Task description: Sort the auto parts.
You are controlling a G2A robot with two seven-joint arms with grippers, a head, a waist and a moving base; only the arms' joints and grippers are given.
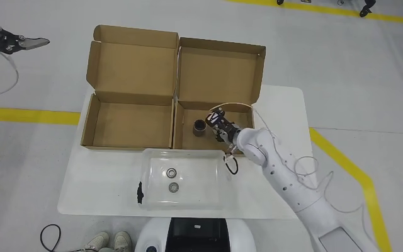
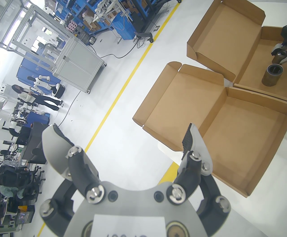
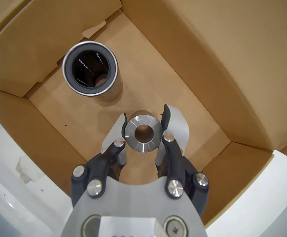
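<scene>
A pale grey, glossy floor (image 1: 327,57) surrounds the white table (image 1: 286,120), which has rounded corners. Yellow tape lines (image 1: 38,116) mark the floor: one meets the table's left edge, another bends away from its right edge, and a third runs along the far side. In the left wrist view a yellow line leads towards blue shelving (image 2: 121,21) stacked with gear. Near it stands an aluminium-framed enclosure (image 2: 74,60) with grey panels. A black cable (image 2: 116,57) snakes across the floor. Farther off are blue cabinets (image 2: 24,69), a dark desk (image 2: 33,137) and black office chairs (image 2: 24,179). Strong light washes out the hall's far end.
</scene>
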